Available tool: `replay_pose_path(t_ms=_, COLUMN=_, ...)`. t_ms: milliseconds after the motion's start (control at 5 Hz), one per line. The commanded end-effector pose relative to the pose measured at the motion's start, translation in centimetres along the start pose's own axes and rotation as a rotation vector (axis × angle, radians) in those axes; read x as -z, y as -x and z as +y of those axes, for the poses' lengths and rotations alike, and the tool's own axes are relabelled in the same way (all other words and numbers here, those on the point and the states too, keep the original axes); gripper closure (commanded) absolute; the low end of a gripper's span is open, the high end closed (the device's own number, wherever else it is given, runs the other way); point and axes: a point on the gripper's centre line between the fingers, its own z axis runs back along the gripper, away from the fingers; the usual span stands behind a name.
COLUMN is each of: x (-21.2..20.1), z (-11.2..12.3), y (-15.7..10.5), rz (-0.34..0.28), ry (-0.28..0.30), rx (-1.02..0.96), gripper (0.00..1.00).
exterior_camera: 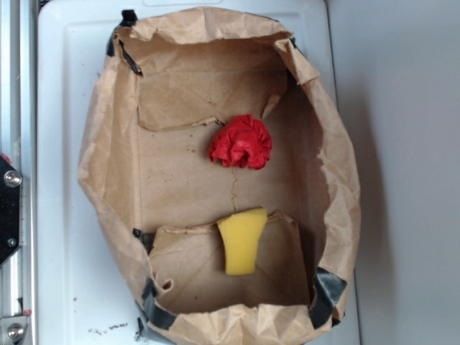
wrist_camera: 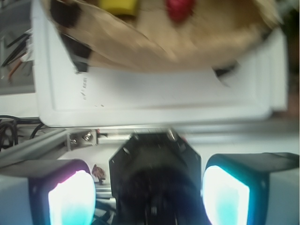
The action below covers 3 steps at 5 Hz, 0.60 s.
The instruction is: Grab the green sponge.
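A white tray (exterior_camera: 57, 144) holds an open brown paper bag (exterior_camera: 108, 158). Inside lie the yellow green sponge (exterior_camera: 241, 241) and a red cloth ball (exterior_camera: 241, 141). The jaws stand wide and empty, well apart from the sponge, outside the bag.

Exterior looks straight down; blurred wrist view seemingly shares bag (exterior_camera: 215, 180).

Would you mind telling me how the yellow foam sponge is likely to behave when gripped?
The yellow rectangular foam sponge probably squashes easily; it already lies curved over the crumpled brown paper bag's inner flap. It looks light, so it may slide if nudged. Its flat shape shouldn't roll.
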Motion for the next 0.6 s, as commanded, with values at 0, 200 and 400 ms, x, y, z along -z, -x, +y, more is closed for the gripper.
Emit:
replay_pose_path(t_ms=0, x=-0.7, z=0.6, y=-10.6, rz=-0.086, ry=0.024, rx=0.009, gripper=0.00)
replay_pose_path(t_ms=200, x=-0.6, z=0.9, y=-15.6, rz=-0.129, ry=0.043, rx=0.106, gripper=0.00)
replay_pose_path(t_ms=400, x=-0.4, z=0.8, y=-16.6, rz=-0.166, ry=0.039, rx=0.264, gripper=0.00)
